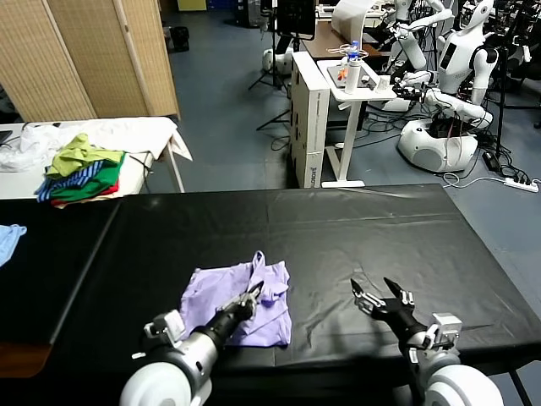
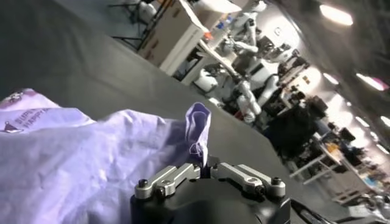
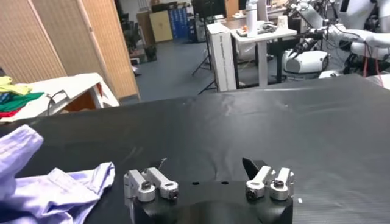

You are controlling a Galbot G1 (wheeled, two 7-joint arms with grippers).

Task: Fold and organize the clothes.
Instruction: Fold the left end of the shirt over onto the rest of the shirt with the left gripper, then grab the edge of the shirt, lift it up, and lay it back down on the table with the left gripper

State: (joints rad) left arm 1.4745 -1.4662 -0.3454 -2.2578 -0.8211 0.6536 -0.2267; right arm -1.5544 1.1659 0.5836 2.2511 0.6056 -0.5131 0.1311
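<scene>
Head view: lavender T-shirt (image 1: 241, 300) lies crumpled on the black table (image 1: 338, 228), near the front edge, left of centre, w/ one flap of cloth standing up at its far side. Left gripper (image 1: 251, 298) hovers above the shirt, fingers pressed together, pinching a fold of the fabric. Right gripper (image 1: 379, 296) hovers low over bare table well apart from the shirt, on the right, fingers spread wide, holding nothing. Pile of green, blue-striped and red garments (image 1: 83, 173) on a white side table (image 1: 127, 135) far left; a light blue cloth (image 1: 10, 239) at the left edge. Other robots (image 1: 444, 76) and a white desk (image 1: 355, 85) stand in the room behind. Left wrist view: shirt (image 2: 91, 164) fills the near field, a dark purple-and-white print (image 2: 27, 115) showing on one part; the fabric rises in a peak right at the gripper (image 2: 204, 167), whose fingers are closed on it. Right wrist view: right gripper (image 3: 210, 176) w/ jaws spread, only black table (image 3: 244, 122) between them; shirt's edge (image 3: 55, 189) lies off to one side, not touching the gripper. Wicker screen (image 3: 73, 42) in the background.
</scene>
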